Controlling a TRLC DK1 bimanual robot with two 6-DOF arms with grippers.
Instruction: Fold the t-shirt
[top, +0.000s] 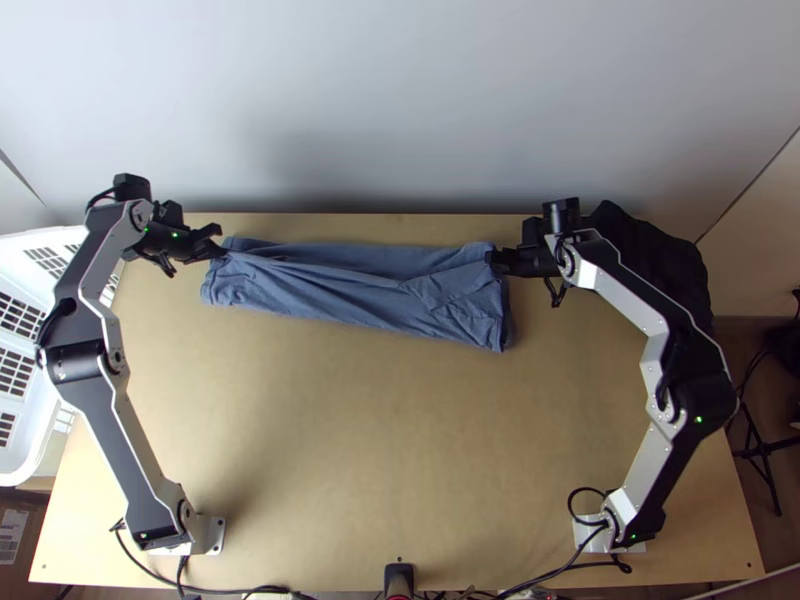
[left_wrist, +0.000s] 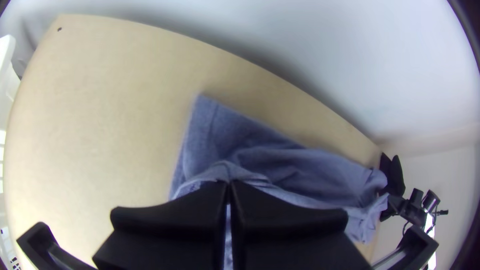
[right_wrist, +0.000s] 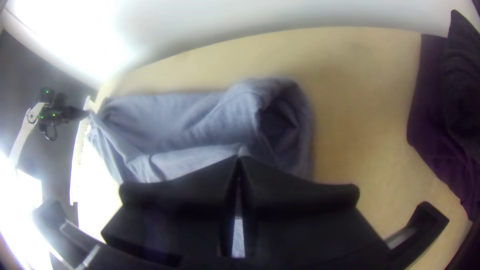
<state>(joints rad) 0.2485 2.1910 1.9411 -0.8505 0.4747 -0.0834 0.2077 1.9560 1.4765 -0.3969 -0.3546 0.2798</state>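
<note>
Top view: blue t-shirt (top: 370, 295), a long wrinkled strip, lies near the far edge of the table (top: 350, 450). Left gripper (top: 217, 249) and right gripper (top: 497, 260), at the strip's two ends, each have jaws pressed together, pinching cloth. Uneven pull along the raised ridge could skew the fold. Shallow pinches might slip, or leave lower layers behind, bunched on the table. Dark cloth (top: 660, 250) at the table's right might snag a wide rightward sweep.

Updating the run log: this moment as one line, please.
t-shirt: long strip near table's far edge | left pincer: shut on its left end | right pincer: shut on its right end
</note>
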